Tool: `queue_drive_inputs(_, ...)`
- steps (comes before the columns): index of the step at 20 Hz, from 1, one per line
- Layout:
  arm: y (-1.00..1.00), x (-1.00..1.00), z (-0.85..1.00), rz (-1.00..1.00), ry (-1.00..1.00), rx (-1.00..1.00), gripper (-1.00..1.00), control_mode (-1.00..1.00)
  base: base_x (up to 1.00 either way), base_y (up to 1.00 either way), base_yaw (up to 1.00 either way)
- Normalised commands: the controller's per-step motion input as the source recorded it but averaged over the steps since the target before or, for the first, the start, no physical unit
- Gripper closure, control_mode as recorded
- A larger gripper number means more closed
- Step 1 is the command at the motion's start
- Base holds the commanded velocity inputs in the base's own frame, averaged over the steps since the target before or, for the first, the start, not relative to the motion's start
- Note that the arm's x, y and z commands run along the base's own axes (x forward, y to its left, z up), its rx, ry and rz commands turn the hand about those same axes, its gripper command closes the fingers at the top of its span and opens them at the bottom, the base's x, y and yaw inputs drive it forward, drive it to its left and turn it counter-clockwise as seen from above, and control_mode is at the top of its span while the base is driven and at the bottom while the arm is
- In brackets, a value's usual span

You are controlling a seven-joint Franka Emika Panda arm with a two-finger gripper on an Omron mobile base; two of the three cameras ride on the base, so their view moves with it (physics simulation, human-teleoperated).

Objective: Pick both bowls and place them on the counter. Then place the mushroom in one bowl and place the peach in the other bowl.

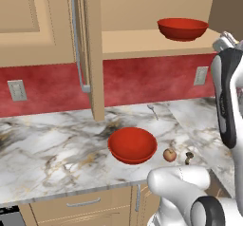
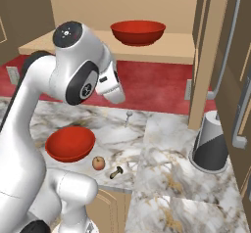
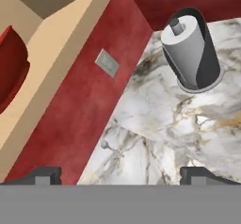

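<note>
One glossy red bowl [image 1: 132,145] [image 2: 70,143] sits on the marble counter [image 1: 52,149] [image 2: 166,173] near its front edge. The second red bowl [image 1: 182,29] [image 2: 138,32] rests up on the tan wooden shelf, and its rim shows at the left edge of the hand view [image 3: 12,72]. To the right of the counter bowl lie the peach [image 1: 169,155] [image 2: 98,163] and then the small mushroom [image 1: 189,157] [image 2: 116,173]. My gripper [image 3: 124,175] is open and holds nothing. It hangs in the air below the shelf, over the back of the counter.
A grey paper towel holder [image 2: 210,144] [image 3: 190,49] stands on the counter to the right. A small metal utensil [image 1: 153,110] [image 2: 128,115] [image 3: 110,148] lies by the red backsplash. An open cabinet door [image 1: 90,49] hangs left of the shelf, and another door [image 2: 215,56] stands at its right.
</note>
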Motion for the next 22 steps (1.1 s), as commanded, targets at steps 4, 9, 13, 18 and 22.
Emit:
queue_drive_inputs(4, -0.43, 0.43, 0.55, 0.0, 0.0, 0.28, -1.0, -1.0, 0.0, 0.0, 0.0)
queue_drive_inputs(9, -0.12, 0.41, 0.45, -0.01, 0.0, 0.16, -1.0, -1.0, 0.0, 0.0, 0.0)
queue_drive_inputs(13, 0.0, 0.37, 0.02, -0.05, -0.03, 0.01, -1.0, -1.0, 0.0, 0.0, 0.0)
queue_drive_inputs(18, 0.0, 0.37, -0.03, -0.05, -0.08, 0.03, -1.0, -1.0, 0.0, 0.0, 0.0)
queue_drive_inputs(22, 0.03, 0.24, -0.14, -0.01, -0.13, 0.09, -1.0, -1.0, 0.0, 0.0, 0.0)
